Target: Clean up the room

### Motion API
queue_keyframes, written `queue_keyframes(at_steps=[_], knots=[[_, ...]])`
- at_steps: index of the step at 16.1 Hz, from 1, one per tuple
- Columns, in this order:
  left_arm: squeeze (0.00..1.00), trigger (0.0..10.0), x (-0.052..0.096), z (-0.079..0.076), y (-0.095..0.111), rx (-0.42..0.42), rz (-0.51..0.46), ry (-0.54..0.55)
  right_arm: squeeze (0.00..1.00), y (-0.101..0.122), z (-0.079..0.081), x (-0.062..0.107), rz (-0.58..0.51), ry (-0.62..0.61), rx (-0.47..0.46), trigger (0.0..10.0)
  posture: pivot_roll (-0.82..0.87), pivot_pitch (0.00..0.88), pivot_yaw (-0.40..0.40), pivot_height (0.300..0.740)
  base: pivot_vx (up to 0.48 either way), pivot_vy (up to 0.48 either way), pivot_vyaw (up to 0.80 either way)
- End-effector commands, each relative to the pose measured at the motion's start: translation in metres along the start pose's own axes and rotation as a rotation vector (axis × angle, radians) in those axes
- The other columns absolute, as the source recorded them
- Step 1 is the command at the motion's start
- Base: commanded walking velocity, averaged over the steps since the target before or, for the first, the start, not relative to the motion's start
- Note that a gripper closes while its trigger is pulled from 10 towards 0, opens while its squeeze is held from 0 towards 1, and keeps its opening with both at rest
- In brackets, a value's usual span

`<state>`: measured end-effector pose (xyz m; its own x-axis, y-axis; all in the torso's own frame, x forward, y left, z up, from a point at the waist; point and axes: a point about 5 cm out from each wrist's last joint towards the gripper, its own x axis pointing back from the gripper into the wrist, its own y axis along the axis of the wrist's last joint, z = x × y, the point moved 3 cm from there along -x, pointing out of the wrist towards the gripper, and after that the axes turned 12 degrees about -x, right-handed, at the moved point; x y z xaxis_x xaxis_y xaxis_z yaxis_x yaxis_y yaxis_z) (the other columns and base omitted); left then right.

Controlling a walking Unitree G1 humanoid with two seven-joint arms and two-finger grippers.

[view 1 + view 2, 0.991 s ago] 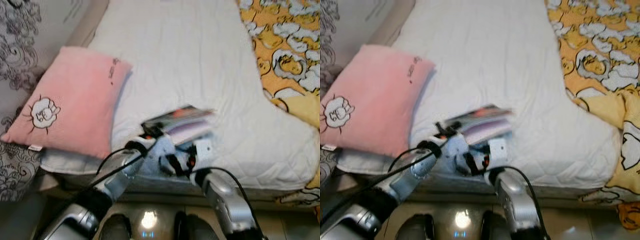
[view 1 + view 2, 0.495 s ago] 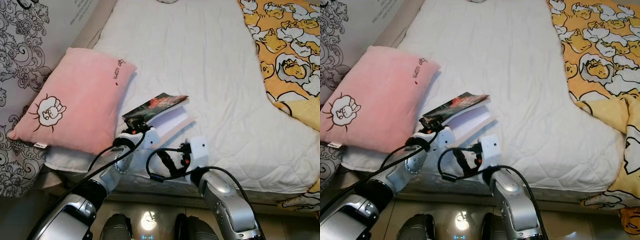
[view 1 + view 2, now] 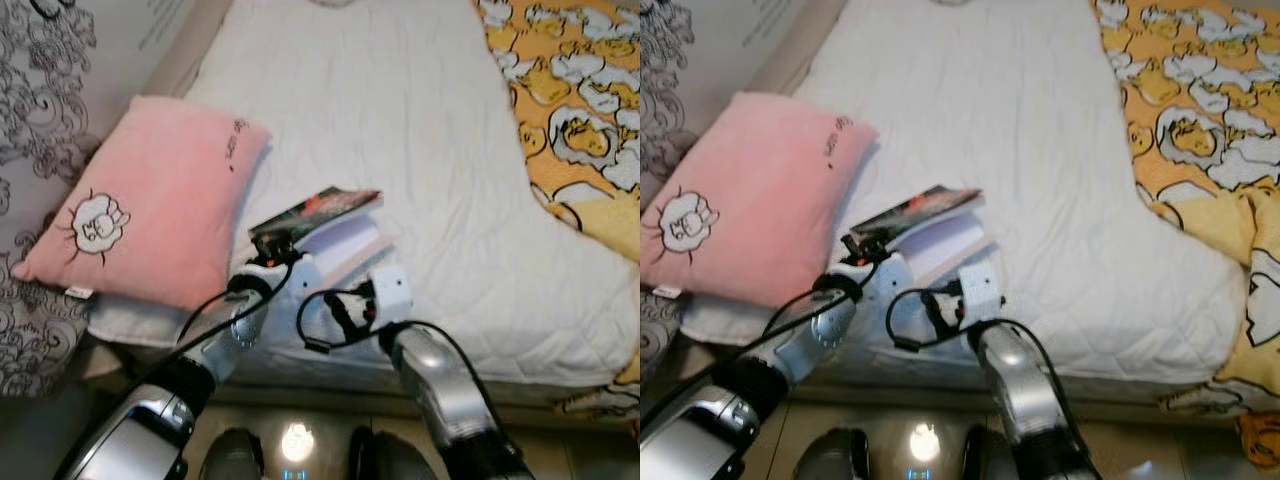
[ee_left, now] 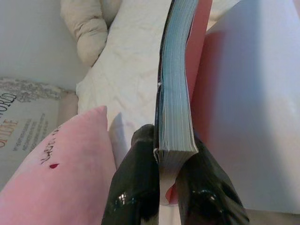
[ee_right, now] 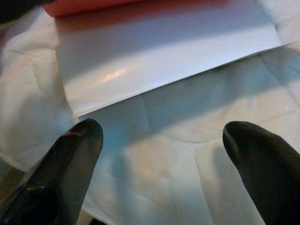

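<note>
Closest to me, my right gripper [image 5: 159,154] hangs over the near edge of the white quilted mattress [image 3: 400,130], its two black fingers [image 5: 70,164] spread wide with nothing between them. Just past those fingertips lies the loose white back cover [image 5: 159,56] of the book, flat on the quilt, its edge running crosswise to the line of my fingers.

Beside it, my left gripper [image 4: 174,187] is clamped on the glossy dark-covered paperback book [image 3: 318,208]. In the left wrist view the page block stands on edge between the two pads, pinched at its near corner, so the book's long axis runs straight away from the claw, up the bed. The far end of the book angles out toward my right.

So the book lies directly ahead of both claws, and the left one already has it. The right is near the splayed cover but apart from it; I judge it would only need to close in from the side if the book sags. With one corner held and the cover hanging open, I expect it to droop when I lift.

Beyond the book on my left, the soft pink pillow with the sheep drawing [image 3: 150,210] rests against the patterned wall. Far off to my right lies the yellow cartoon-print blanket [image 3: 570,100].
</note>
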<state>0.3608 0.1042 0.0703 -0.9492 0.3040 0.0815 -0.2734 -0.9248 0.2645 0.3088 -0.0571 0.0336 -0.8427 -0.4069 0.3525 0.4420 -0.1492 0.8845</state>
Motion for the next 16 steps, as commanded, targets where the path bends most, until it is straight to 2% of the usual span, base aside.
queue_keyframes(at_steps=[1,4,7,10,13,15,16], knots=[[0.00,10.0,-0.004,0.010,0.008,-0.002,-0.035,0.051,0.00,-0.002,0.003,-0.006,-0.013,-0.011,0.043,10.0,0.16,0.133,-0.028,0.740,0.000,0.000,0.00],[0.00,10.0,-0.005,0.016,0.008,0.001,-0.037,0.074,0.00,0.008,0.014,-0.017,-0.070,0.013,0.096,10.0,0.18,0.137,-0.029,0.740,0.000,0.000,0.00],[0.00,10.0,-0.003,0.013,0.007,-0.010,-0.040,0.066,0.00,0.012,0.022,-0.023,-0.102,0.044,0.158,10.0,0.18,0.140,-0.035,0.740,0.000,0.000,0.00],[0.00,10.0,-0.003,0.011,0.007,-0.012,-0.043,0.056,0.00,0.005,0.022,-0.029,-0.067,0.050,0.187,10.0,0.19,0.144,-0.037,0.740,0.000,0.000,0.00],[0.00,10.0,-0.003,0.013,0.011,-0.010,-0.057,0.060,0.00,-0.003,0.014,-0.035,-0.001,0.019,0.227,10.0,0.21,0.159,-0.034,0.740,0.000,0.000,0.00],[0.00,10.0,-0.002,0.016,0.014,-0.009,-0.071,0.067,0.00,0.000,0.009,-0.038,0.012,-0.010,0.254,10.0,0.24,0.173,-0.033,0.740,0.000,0.000,0.00],[0.00,10.0,0.000,0.018,0.016,-0.011,-0.084,0.075,0.00,0.009,0.009,-0.042,-0.006,-0.025,0.280,10.0,0.25,0.182,-0.030,0.740,0.000,0.000,0.00]])
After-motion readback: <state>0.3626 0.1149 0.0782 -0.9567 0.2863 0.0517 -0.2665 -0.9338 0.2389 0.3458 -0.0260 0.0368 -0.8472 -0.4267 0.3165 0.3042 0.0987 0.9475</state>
